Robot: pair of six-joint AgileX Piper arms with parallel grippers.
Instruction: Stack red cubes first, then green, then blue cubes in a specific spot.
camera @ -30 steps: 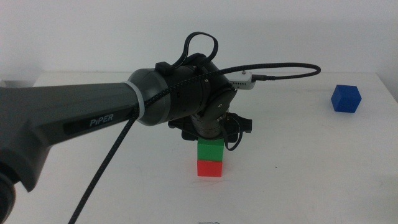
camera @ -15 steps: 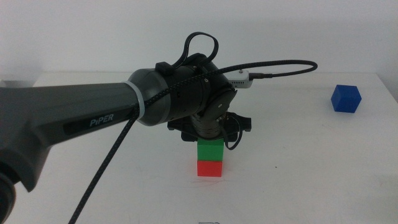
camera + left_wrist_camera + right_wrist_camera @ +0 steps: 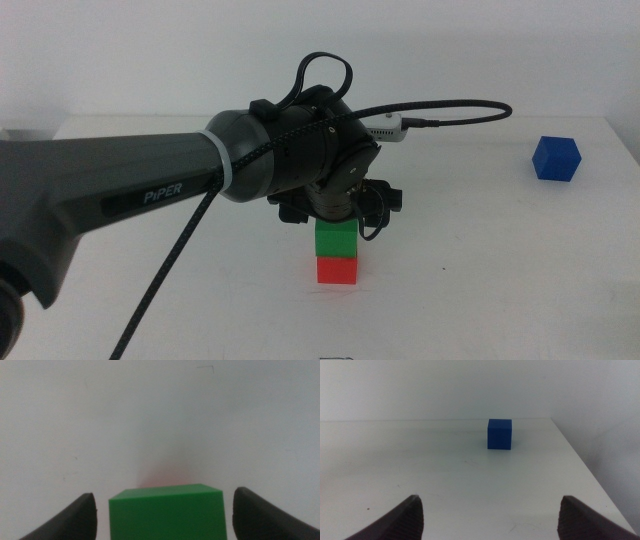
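Stack: green cube (image 3: 336, 238) sits squarely on red cube (image 3: 336, 269), near the middle of the white table (image 3: 480, 260).
Left gripper (image 3: 162, 510): directly above the stack, jaws spread to either side of the green cube, gaps on both sides.
Blue cube (image 3: 556, 158): alone at the far right, well apart from the stack.
Right gripper (image 3: 487, 512): waits out of the middle view, jaws wide apart, facing the blue cube.

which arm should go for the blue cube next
Right, probably. The blue cube lies straight ahead of the open right gripper, while the open left gripper straddles the green cube.
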